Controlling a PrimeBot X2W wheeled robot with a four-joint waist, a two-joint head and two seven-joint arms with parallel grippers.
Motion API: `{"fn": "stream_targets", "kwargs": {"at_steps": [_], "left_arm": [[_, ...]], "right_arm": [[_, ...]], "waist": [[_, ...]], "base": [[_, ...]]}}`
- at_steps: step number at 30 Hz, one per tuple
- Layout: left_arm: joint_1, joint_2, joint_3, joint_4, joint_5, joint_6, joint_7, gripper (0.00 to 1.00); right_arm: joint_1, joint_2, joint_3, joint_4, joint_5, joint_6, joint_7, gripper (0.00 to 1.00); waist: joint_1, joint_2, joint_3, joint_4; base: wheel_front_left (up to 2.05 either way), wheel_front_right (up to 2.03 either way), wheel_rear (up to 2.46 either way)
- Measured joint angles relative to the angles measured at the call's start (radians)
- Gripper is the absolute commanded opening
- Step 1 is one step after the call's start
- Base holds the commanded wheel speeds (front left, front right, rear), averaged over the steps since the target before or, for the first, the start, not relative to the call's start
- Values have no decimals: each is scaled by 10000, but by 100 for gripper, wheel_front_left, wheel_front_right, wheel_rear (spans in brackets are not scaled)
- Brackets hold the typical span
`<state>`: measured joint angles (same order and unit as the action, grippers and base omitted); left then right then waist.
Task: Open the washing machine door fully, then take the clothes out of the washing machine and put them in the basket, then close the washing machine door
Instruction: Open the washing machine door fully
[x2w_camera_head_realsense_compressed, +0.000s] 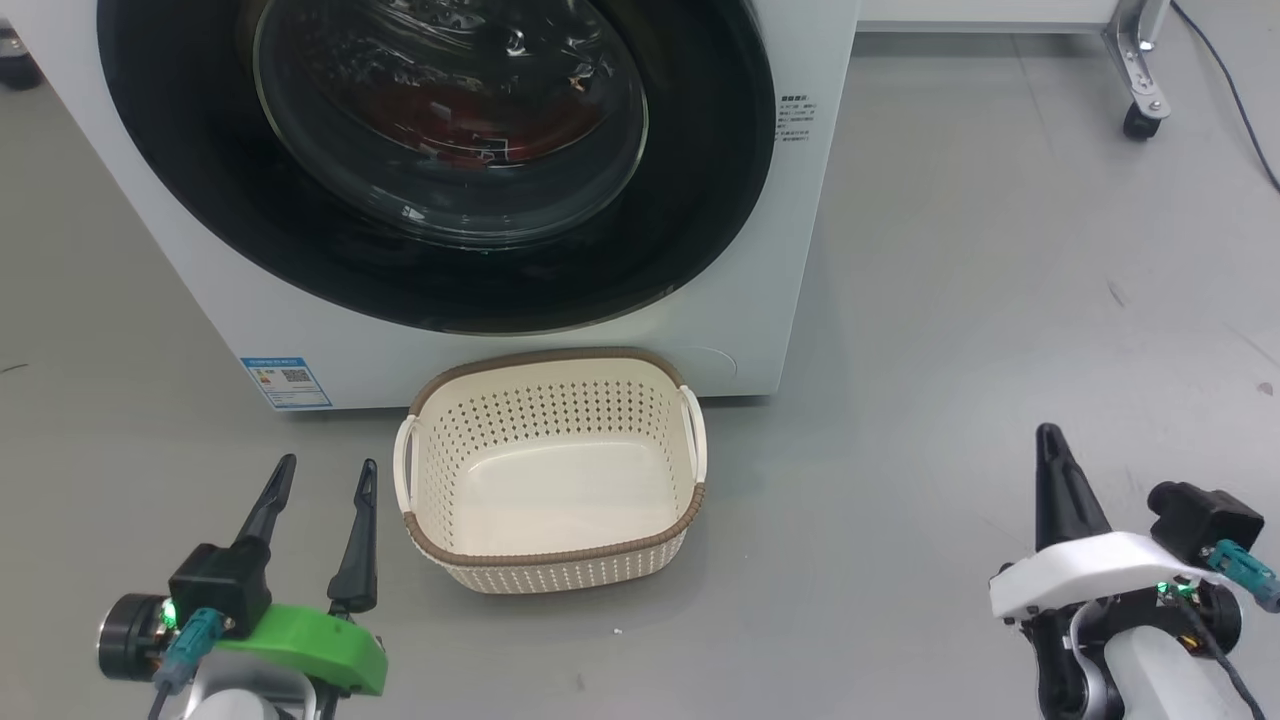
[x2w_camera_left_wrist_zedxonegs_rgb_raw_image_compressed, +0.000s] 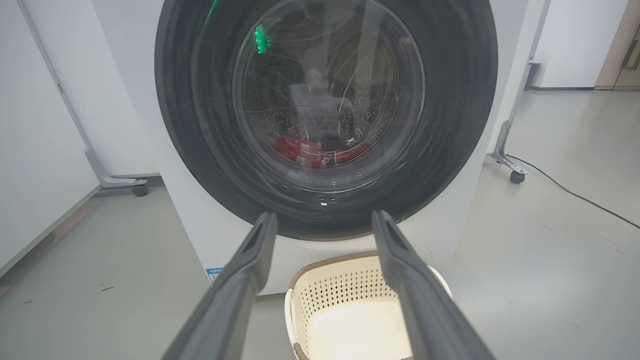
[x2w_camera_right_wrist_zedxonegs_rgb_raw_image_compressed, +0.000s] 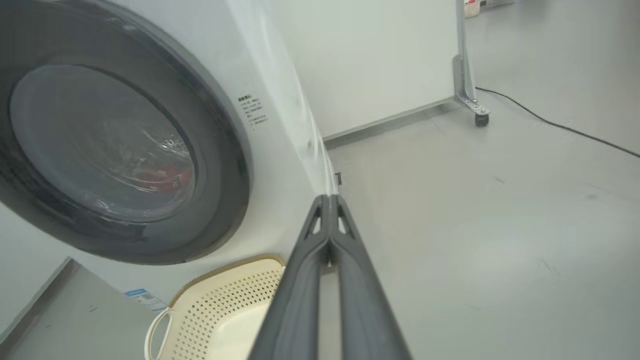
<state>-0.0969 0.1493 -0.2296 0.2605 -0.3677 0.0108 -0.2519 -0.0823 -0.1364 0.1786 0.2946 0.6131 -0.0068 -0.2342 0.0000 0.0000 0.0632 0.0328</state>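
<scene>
Smooth grey floor with a white washing machine, its round black door shut, and red clothes inside behind the glass. A cream basket stands on the floor just before it. Left jaws spread wide, right jaws pressed together — both holding nothing. Beyond the machine are a white partition on castors and a black cable.

Left pincer spread wide, right pincer pressed tight together, both empty
</scene>
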Motion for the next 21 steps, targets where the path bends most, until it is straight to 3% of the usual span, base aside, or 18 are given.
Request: {"fn": "stream_targets", "kwargs": {"at_steps": [9,21], "left_arm": [[-253,-75,12,-77,54,-163,0,100],[-724,-117,105,-337,209,-263,0,100]], "right_arm": [[-681,548,-1093,77,2401,644,614,0],[-2592,698,-2169,134,5584,880,2270,0]], "waist": [[0,0,435,260],[0,0,1281,629]], "base": [[0,0,0],[0,0,0]]}}
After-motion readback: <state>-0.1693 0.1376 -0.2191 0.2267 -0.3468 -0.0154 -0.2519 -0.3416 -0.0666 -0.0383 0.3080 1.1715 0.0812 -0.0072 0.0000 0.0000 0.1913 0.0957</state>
